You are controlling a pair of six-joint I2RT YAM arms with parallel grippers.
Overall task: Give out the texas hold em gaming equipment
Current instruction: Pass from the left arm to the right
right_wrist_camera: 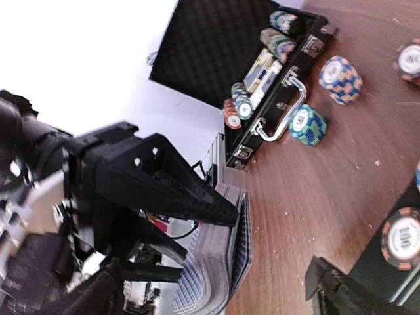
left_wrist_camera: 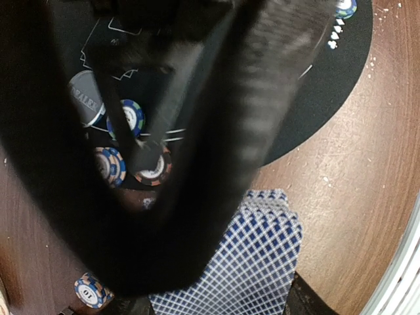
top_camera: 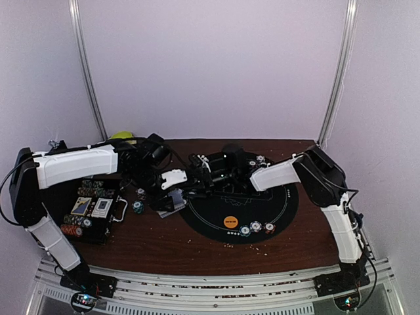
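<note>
My left gripper (top_camera: 172,195) is shut on a deck of playing cards (left_wrist_camera: 257,259) with blue lattice backs, held just above the brown table left of the round black mat (top_camera: 275,210). In the right wrist view the deck (right_wrist_camera: 220,266) bows under a black left finger (right_wrist_camera: 197,197). My right gripper (top_camera: 188,186) is open and straddles the deck; one of its fingers (left_wrist_camera: 216,131) fills the left wrist view as a dark blur. Poker chips (left_wrist_camera: 131,118) and a grey button disc (left_wrist_camera: 85,98) lie on the mat. An orange button (top_camera: 230,222) and three chips (top_camera: 256,228) sit at the mat's near edge.
The open black chip case (top_camera: 92,210), with chips and cards inside, stands at the left. Beside its handle (right_wrist_camera: 279,115) are a teal chip stack (right_wrist_camera: 308,125) and a blue-orange stack (right_wrist_camera: 340,80). A green object (top_camera: 121,136) lies at the back left.
</note>
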